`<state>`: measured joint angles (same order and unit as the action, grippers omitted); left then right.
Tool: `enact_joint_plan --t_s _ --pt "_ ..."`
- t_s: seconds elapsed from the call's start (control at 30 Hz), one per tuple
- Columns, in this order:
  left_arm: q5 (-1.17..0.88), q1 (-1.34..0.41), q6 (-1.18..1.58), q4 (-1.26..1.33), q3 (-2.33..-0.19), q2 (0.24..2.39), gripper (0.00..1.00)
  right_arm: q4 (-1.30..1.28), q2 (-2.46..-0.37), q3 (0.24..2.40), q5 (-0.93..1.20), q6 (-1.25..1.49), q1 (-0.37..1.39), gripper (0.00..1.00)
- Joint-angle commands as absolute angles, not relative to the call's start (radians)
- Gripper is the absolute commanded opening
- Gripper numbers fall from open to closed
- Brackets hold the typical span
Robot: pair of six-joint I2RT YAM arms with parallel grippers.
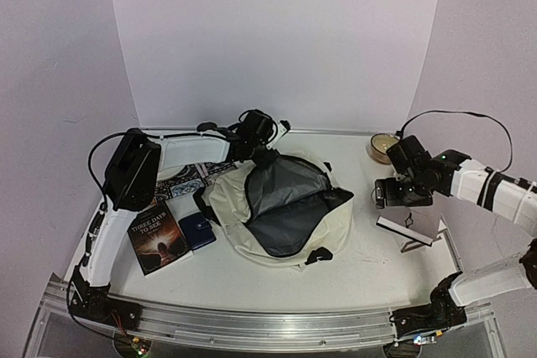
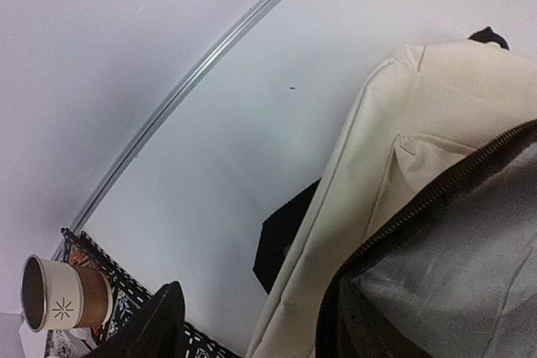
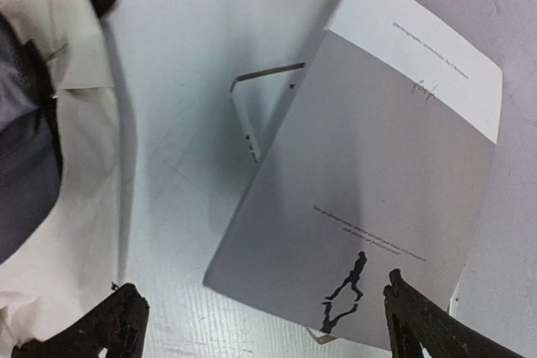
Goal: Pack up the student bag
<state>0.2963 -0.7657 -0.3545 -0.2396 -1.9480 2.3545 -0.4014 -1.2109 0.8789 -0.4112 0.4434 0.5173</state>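
Observation:
The student bag (image 1: 285, 207), a cream backpack with black straps, lies flat mid-table, unzipped, its grey lining (image 1: 289, 203) showing. My left gripper (image 1: 265, 153) is at the bag's far rim. In the left wrist view (image 2: 260, 320) its jaws are open and straddle the cream rim (image 2: 369, 199) and black zipper, with one finger (image 2: 159, 324) outside over the table. My right gripper (image 1: 393, 193) is open and empty, hovering over a white book (image 3: 369, 173) with a small black walking figure, right of the bag. That book (image 1: 405, 230) rests tilted on a white stand (image 3: 252, 115).
A dark book (image 1: 158, 236) and a small blue case (image 1: 198, 229) lie left of the bag. A patterned mat (image 1: 189, 178) lies under my left arm, with a cream and brown cup (image 2: 59, 299) on it. A tan bowl (image 1: 384, 147) stands back right.

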Motion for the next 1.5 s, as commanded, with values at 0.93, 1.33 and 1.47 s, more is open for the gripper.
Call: enact_joint_plan --t_s 0.93,1.33,1.47 --pt "0.160 -0.760 0.194 -0.190 -1.205 1.554 0.99 -0.257 -1.480 0.853 -0.128 0.473 -0.049 0.98" --pt "0.146 -0.761 0.230 -0.183 -1.103 1.507 0.99 -0.222 -1.538 0.946 0.037 0.414 -0.048 0.98" --pt "0.147 -0.761 0.241 -0.184 -1.090 1.493 0.99 -0.257 -1.492 0.968 0.022 0.401 -0.044 0.98"
